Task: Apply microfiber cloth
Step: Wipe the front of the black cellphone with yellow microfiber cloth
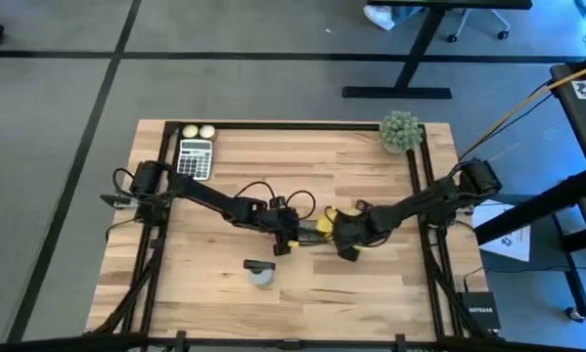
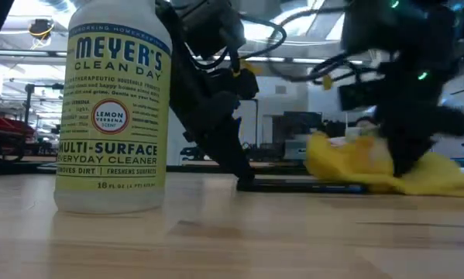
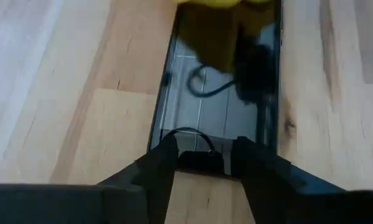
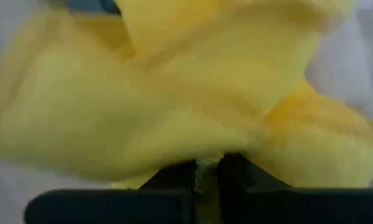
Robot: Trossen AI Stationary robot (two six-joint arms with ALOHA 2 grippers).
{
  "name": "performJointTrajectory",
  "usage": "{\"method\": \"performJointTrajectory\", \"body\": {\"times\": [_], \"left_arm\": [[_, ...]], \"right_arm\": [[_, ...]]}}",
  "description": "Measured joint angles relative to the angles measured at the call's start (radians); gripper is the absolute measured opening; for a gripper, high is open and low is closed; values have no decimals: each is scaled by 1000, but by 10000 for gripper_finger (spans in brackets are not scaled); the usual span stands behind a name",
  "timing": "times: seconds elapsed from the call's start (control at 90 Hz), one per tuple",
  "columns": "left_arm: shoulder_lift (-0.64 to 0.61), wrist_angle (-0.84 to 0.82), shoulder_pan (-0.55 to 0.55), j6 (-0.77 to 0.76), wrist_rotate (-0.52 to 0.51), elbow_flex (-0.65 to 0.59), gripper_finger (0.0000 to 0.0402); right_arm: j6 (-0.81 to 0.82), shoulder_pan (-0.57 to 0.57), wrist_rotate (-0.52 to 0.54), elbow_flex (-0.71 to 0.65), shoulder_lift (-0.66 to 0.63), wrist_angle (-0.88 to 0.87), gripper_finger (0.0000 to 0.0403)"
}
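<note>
The pale wooden table (image 1: 371, 284) sat on a grey floor, with a calculator (image 1: 195, 157) and two small balls (image 1: 199, 131) toward eleven o'clock, a green plant (image 1: 401, 132) toward one o'clock and a spray bottle (image 2: 113, 108) near six o'clock.

At the centre, the black smartphone (image 3: 220, 93) lay flat, its long axis running roughly from nine to three o'clock on the table. The left gripper (image 3: 203, 155) stood at the phone's nine o'clock end, its fingers set narrowly apart and bearing on that short edge, seemingly pinning it rather than lifting it.

The microfiber cloth (image 2: 355, 159) was bunched over the phone's three o'clock end, draping onto the wood. The right gripper (image 4: 207, 171) was closed tight on a fold of it, pressing down from above.

The bare glass stretched from the cloth toward nine o'clock, so the wipe probably had to travel along the phone's length toward the left gripper, which already crowded that end.
</note>
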Motion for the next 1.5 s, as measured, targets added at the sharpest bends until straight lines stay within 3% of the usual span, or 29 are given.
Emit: {"method": "performJointTrajectory", "body": {"times": [0.133, 0.289, 0.411, 0.522, 0.789, 0.878, 0.978, 1.111, 1.222, 1.4, 1.5], "left_arm": [[1, 3, 1, -4, 0, -1, 153], [2, 7, 1, -5, 0, -1, 153], [2, 9, 1, -6, 0, -2, 153], [2, 14, 1, -7, 0, -2, 153], [2, 20, 1, -7, 0, -1, 153], [2, 19, 1, -6, 0, -2, 153], [2, 20, 1, -4, 0, -2, 153], [2, 20, 1, -2, 0, -2, 153], [-1, 19, 1, 5, 0, -2, 153], [-1, 19, 1, 13, 0, -2, 153], [-1, 21, 1, 20, 0, -2, 153]], "right_arm": [[-53, -1, 112, 8, -48, 242, 10], [-153, -20, 74, 11, 46, 526, 10], [-146, -22, 12, 8, 165, 527, 10], [-91, -16, -9, 20, 194, 450, 10], [-25, 40, -45, 9, 43, 117, 10], [-22, 41, 2, 18, -20, 141, 10], [-69, 39, 151, 26, -72, 242, 10], [-156, 35, 334, -14, -75, 484, 10], [-174, 30, 405, -141, -75, 788, 10], [-174, 46, 639, -426, -53, 1474, 10], [-212, 45, 691, -518, 18, 1777, 10]]}}
